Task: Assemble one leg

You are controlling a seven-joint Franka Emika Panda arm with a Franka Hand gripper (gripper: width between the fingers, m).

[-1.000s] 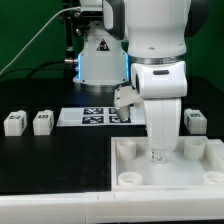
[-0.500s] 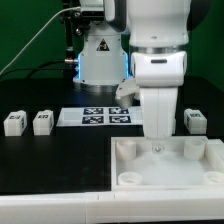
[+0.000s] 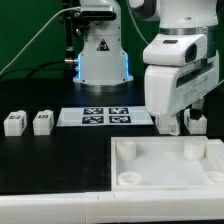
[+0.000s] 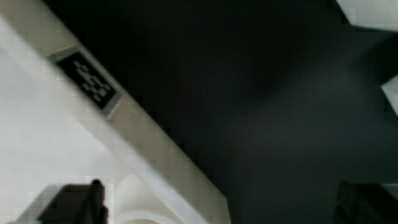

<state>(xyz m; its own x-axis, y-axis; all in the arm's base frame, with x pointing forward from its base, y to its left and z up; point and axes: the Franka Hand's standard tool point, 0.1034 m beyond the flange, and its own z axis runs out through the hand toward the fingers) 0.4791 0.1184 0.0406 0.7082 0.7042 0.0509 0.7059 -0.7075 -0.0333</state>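
jaws hanging wide apart, gripping nothing, hovering just beyond tray (image 3: 160,165) far edge | leg (image 3: 197,121) sitting on counter (image 3: 50,150) past tray's far corner, exterior view's right, just beside jaws

four legs show: two (image 3: 13,122) (image 3: 42,121) well apart from the fingers (image 3: 168,126), on the exterior view's left, and two (image 3: 197,121) just beside them. one white tray-like part (image 3: 165,170) near the fingers. one marker board (image 3: 70,117), four tags.

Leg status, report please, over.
Tool open, empty. Leg at exterior view's right lies loose, ungrasped. Nothing blocking it seen.
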